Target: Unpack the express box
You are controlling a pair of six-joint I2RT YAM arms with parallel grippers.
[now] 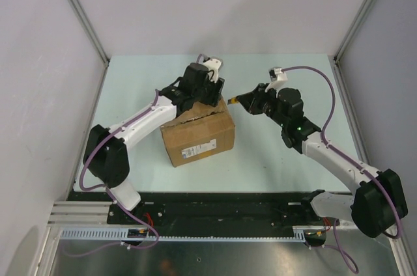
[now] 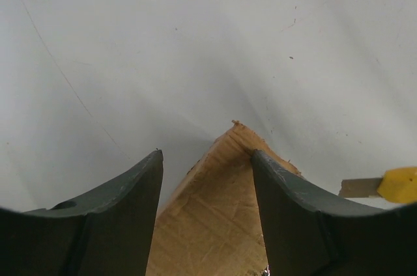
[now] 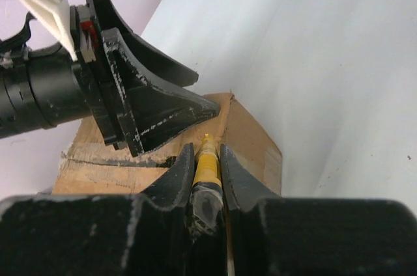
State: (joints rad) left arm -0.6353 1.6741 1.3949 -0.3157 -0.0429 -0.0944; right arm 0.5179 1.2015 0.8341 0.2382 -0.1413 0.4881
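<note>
The express box (image 1: 199,134), a brown carton with a white label on its near side, stands mid-table with a ragged split along its top seam. My left gripper (image 1: 210,96) hovers over the box's far top edge. In the left wrist view it (image 2: 207,155) is open, and a cardboard flap corner (image 2: 215,217) rises between the fingers, close against the right one. My right gripper (image 1: 246,101) is beside the box's far right corner. It (image 3: 207,148) is shut on a yellow utility knife (image 3: 207,162), whose tip points at the box top (image 3: 251,136).
White walls with aluminium posts (image 1: 81,12) enclose the pale table (image 1: 273,159) on three sides. A black rail (image 1: 215,211) with both arm bases runs along the near edge. The knife's silver tip (image 2: 399,185) shows at the right of the left wrist view.
</note>
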